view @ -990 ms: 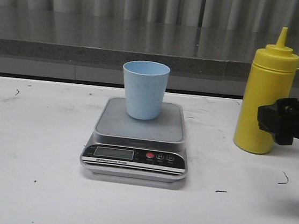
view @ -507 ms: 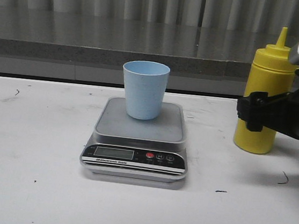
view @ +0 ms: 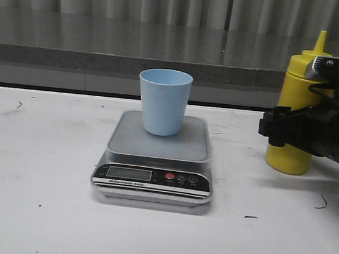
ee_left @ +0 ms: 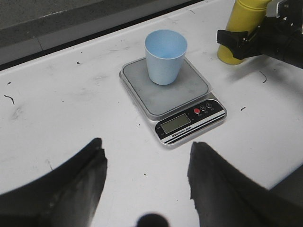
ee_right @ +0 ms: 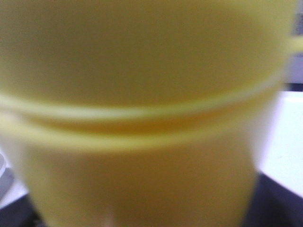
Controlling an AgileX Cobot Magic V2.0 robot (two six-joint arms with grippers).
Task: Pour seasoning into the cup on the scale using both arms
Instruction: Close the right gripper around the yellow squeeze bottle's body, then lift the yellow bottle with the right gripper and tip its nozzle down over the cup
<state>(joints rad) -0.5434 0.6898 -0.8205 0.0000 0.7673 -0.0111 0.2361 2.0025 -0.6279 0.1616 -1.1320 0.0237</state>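
The right hand reaches in from the right edge of the front view at mid-height on the seasoning bottle, its dark housing covering most of the bottle's right side. One finger juts past the bottle's left flank; whether the fingers are already pressed on the plastic or only set around it I cannot tell, since the right wrist view is filled with blurred yellow and shows the dark fingers only at its lower corners. The bottle stands upright on the white surface, to the right of the scale and apart from it, cap on and nozzle pointing up.

The left hand hangs high over the near part of the surface, its two fingers partly open with nothing between them, looking down at the scale.

The cup sits upright on the scale's steel platform and appears empty in the left wrist view. As I judge it, the task is at its start: the bottle is being taken; lifting, tipping and pouring remain.
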